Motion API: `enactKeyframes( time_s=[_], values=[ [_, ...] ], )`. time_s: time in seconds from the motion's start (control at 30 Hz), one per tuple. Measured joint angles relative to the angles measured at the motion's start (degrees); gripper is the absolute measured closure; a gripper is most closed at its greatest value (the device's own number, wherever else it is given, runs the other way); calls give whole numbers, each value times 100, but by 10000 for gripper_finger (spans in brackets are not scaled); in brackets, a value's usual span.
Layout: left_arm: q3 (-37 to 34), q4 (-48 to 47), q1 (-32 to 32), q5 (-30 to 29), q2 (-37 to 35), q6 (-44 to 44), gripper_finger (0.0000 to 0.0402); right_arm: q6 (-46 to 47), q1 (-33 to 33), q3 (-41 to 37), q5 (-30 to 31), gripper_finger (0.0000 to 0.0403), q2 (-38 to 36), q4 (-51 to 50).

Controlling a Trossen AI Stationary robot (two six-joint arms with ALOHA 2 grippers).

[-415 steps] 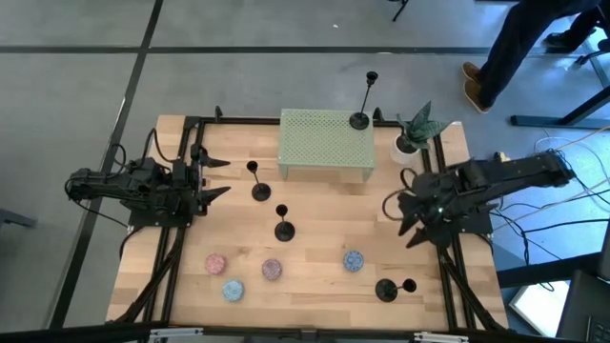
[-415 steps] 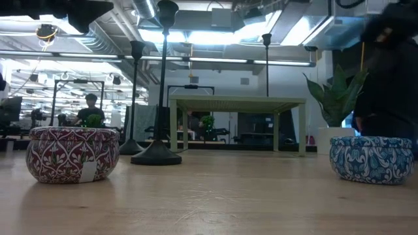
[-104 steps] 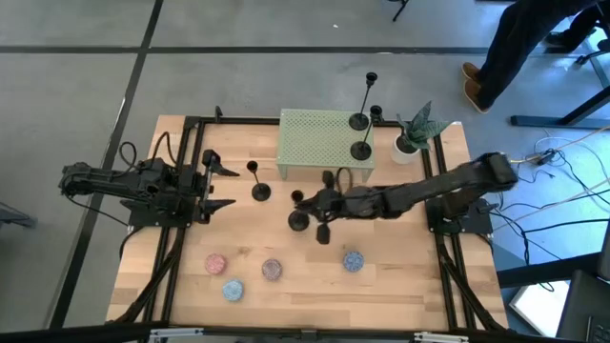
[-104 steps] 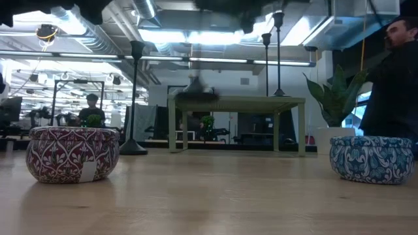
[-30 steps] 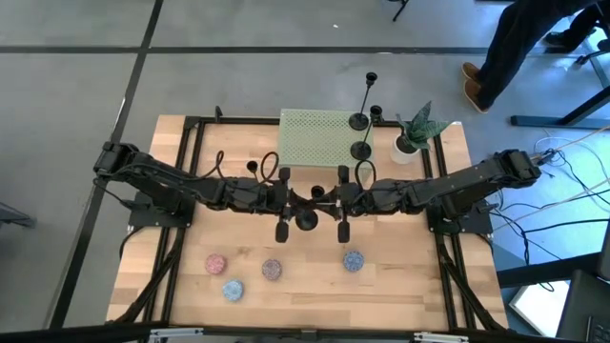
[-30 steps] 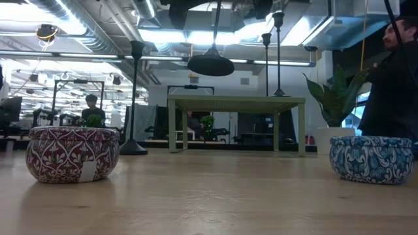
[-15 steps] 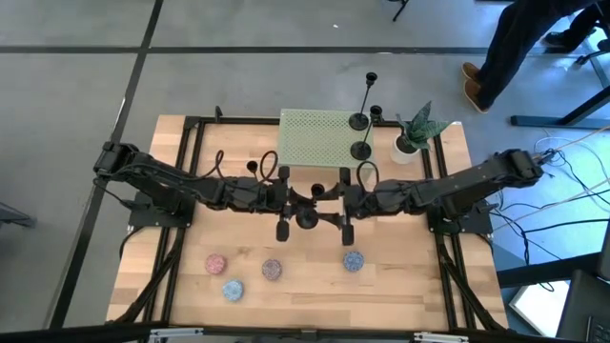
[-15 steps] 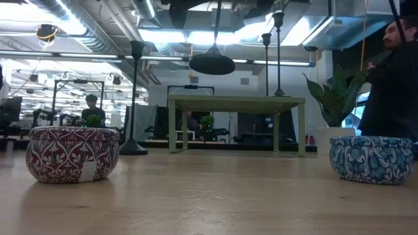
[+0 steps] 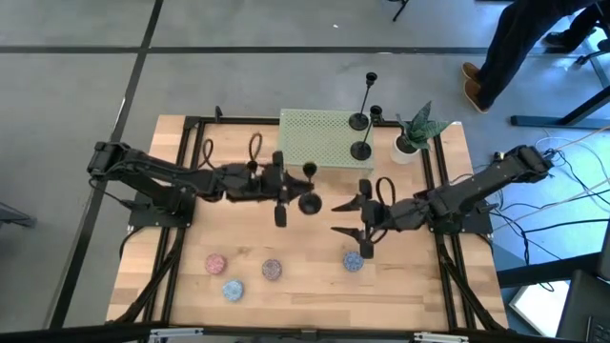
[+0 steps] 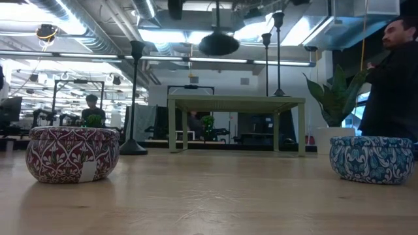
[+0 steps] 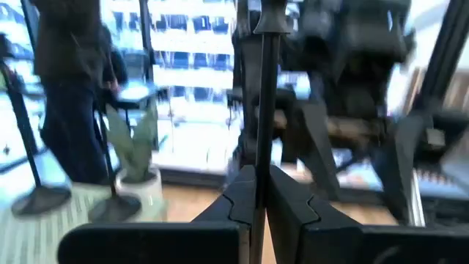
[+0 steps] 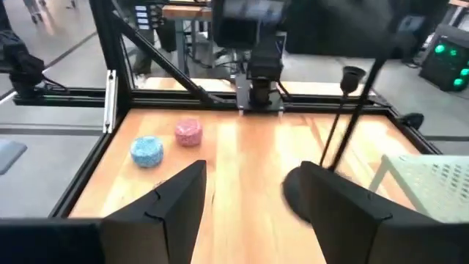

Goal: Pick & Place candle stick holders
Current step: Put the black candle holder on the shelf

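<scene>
Now the left gripper is clamped on the candle stick holder's thin stem, frame centre, above the table. Rigid, bottom-heavy metal; grip the stem. The right gripper gapes empty.

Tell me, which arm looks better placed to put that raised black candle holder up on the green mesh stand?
Left, probably. Its hand is shut on the black metal candle holder, raised right beside the green mesh stand. The right hand is open, empty and farther away.
</scene>
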Motion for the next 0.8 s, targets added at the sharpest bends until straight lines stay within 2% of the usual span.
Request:
enactKeyframes(
  time_s=[0.17,0.37,0.47,0.57,0.7,0.8],
  values=[
    [383,105,564,649,92,49,389,-70,76,1,357,178,-26,-14],
    [1218,-511,1246,1036,295,659,389,-84,81,1,354,178,-31,-66],
    [1586,-624,1656,1253,353,681,389,33,81,1,353,178,-31,-195],
    [1770,-717,2118,1752,422,486,389,42,81,1,351,178,-31,-272],
    [1846,-430,2658,2104,685,187,389,42,78,1,351,178,-31,-272],
    [1842,131,2985,2397,1189,-83,389,119,80,1,358,178,-31,-274]
  ],
)
